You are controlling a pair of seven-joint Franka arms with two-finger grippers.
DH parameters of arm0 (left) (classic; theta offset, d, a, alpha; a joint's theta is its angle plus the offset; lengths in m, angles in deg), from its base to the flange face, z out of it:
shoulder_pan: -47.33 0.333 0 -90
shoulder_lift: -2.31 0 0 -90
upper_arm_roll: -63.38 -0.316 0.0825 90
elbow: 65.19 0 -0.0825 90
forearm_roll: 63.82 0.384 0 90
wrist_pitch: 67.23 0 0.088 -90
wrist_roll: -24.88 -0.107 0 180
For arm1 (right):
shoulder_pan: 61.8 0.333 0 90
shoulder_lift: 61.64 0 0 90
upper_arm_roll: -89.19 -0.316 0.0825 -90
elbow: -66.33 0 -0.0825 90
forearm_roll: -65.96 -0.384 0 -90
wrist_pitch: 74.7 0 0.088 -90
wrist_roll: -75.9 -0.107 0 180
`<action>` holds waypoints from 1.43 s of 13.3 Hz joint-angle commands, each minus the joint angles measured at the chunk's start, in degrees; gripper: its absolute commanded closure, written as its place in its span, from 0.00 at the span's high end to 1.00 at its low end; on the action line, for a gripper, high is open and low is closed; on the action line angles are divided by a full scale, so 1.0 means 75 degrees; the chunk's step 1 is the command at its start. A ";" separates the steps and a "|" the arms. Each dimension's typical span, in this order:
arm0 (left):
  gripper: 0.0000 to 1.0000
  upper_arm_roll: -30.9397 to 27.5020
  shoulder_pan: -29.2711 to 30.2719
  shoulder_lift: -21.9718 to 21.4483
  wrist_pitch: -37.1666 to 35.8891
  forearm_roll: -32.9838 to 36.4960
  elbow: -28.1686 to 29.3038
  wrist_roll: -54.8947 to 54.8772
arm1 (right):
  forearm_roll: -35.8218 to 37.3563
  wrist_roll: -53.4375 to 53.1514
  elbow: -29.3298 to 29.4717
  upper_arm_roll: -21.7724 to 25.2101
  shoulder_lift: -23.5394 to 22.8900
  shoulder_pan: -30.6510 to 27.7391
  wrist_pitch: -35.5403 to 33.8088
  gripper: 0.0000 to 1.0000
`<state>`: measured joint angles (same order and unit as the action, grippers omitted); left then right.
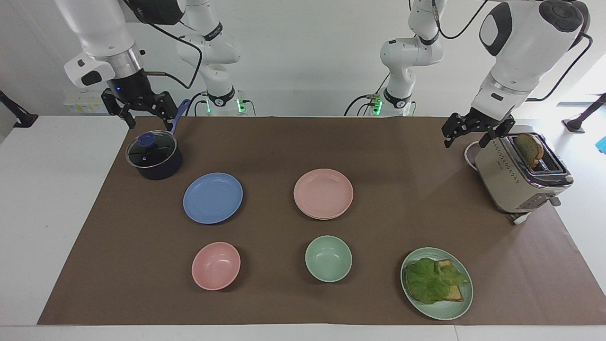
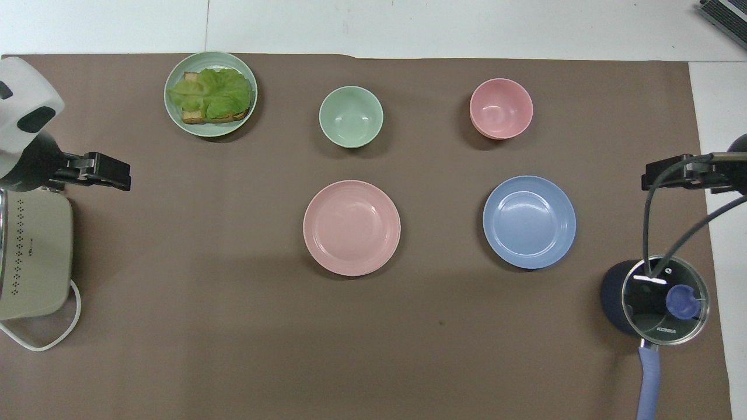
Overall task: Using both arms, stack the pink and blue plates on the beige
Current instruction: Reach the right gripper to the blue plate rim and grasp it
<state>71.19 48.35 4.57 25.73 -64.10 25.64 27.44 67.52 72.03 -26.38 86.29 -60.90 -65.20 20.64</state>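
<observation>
1. Table w/ brown mat (image 1: 284, 142); two white robot arms at top of the facing view, both raised, neither holding anything.
2. Left gripper (image 1: 471, 134), upper right of the facing view, hangs over the mat edge just beside the beige toaster (image 1: 518, 177); fingers apart.
3. Right gripper (image 1: 142, 111), upper left of the facing view, hangs over the dark lidded saucepan w/ blue handle (image 1: 154, 156); fingers apart.
4. Pale pink round matte plate (image 1: 323, 193) at centre of frame, sitting on the cream-beige plate (image 1: 326, 217), of which only a thin rim shows at its lower edge.
5. Cornflower blue round plate (image 1: 212, 197) flat on the mat, centre-left in the facing view, apart from the pink one.
6. Lower row of the facing view: small pink bowl (image 1: 216, 265), pale green bowl (image 1: 328, 258), pale green plate w/ lettuce and toast (image 1: 454, 308).
</observation>
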 commanded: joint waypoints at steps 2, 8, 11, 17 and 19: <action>1.00 0.0001 0.0005 -0.0021 -0.0113 0.0154 -0.0064 -0.0037 | -0.0056 0.0129 -0.1604 -0.0012 0.0042 -0.0086 0.1649 1.00; 1.00 -0.0011 0.0098 -0.0020 -0.0113 0.0130 -0.0064 -0.0037 | -0.0032 0.0466 -0.3084 0.0000 -0.1221 -0.0331 0.4311 1.00; 1.00 -0.0011 0.0098 -0.0009 -0.0113 0.0130 -0.0064 -0.0037 | -0.0032 0.1159 -0.3271 -0.0012 -0.1633 -0.0624 0.4665 1.00; 1.00 -0.0011 0.0098 -0.0009 -0.0101 0.0119 -0.0064 -0.0037 | -0.0921 0.2027 -0.3928 -0.0023 -0.1739 -0.0637 0.5241 0.63; 1.00 -0.0011 0.0098 -0.0021 -0.0113 0.0119 -0.0064 -0.0037 | -0.1110 0.2039 -0.3917 -0.0023 -0.1751 -0.0672 0.5252 0.05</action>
<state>70.78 48.50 4.57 25.72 -64.09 25.64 27.44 61.26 85.28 -54.90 86.60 -74.77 -69.28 59.26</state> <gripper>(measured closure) 0.000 0.441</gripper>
